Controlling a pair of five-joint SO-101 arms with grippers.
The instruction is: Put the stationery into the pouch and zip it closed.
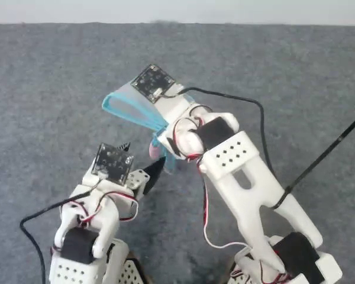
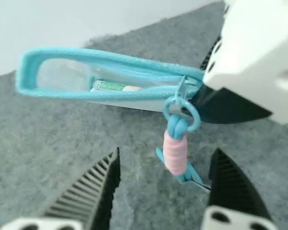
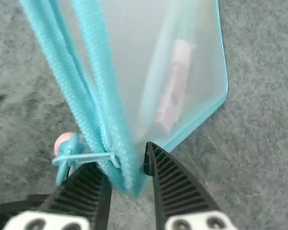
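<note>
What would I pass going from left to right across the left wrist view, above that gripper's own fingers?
The pouch → the pink zipper pull hanging below its slider → the right gripper, clamped on the pouch's end.

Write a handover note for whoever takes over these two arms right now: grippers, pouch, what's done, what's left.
Right gripper: shut on the pouch, clamping the end where the zipper slider sits.
Left gripper: open, facing the pink zip pull, not gripping it.
Stationery: lying inside the pouch.
Done: loading, as far as the views show.
Left: the pouch mouth is open, so grip the pull and draw the zipper shut.
</note>
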